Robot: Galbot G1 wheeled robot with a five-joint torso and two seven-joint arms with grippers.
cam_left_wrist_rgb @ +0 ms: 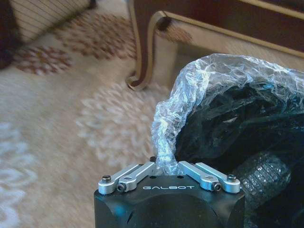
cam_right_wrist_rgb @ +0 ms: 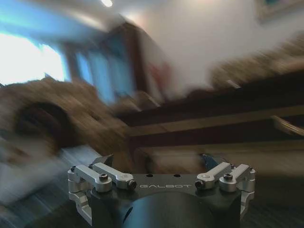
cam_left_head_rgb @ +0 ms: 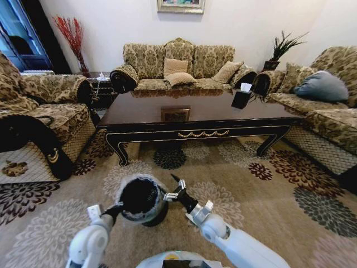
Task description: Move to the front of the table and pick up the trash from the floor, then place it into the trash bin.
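Liner hides left claw fingertips at trash bin rim.

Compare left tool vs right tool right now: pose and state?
The left tool is shut on the trash bin, pinching the liner at its rim; the right tool is open and holds nothing. The left tool sits at the bin's left side, touching it; the right tool hangs at the bin's right side, fingertips beside the rim, and contact is unclear. Both are low over the carpet, in front of the table.
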